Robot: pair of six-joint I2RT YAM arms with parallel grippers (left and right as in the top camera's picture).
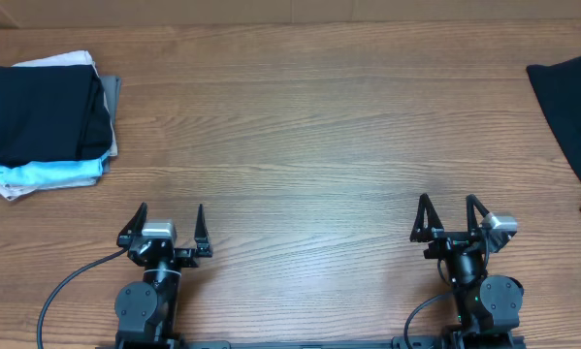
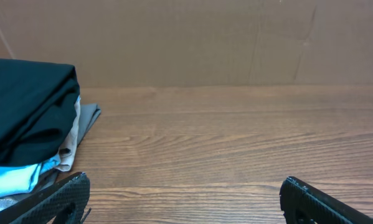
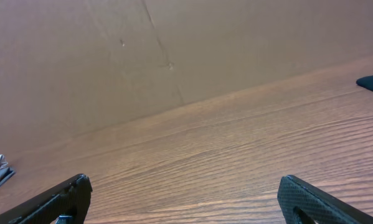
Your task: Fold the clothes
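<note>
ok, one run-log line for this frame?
held: nothing | left hand: open, empty | right hand: open, empty | folded stack: far left | black garment: right edge, unfolded

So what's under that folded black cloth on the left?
Edges of a light-blue garment, a whitish one and a grey one; the black garment covers the rest.

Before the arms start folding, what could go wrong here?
1. The unfolded black garment runs out of the overhead view on the right. How it lies there cannot be seen, so a grab may catch only one layer or bunch it up.
2. The folded stack at the far left is uneven, with a light-blue layer poking out near its bottom. Setting another piece on top could tip it or push it askew.
</note>
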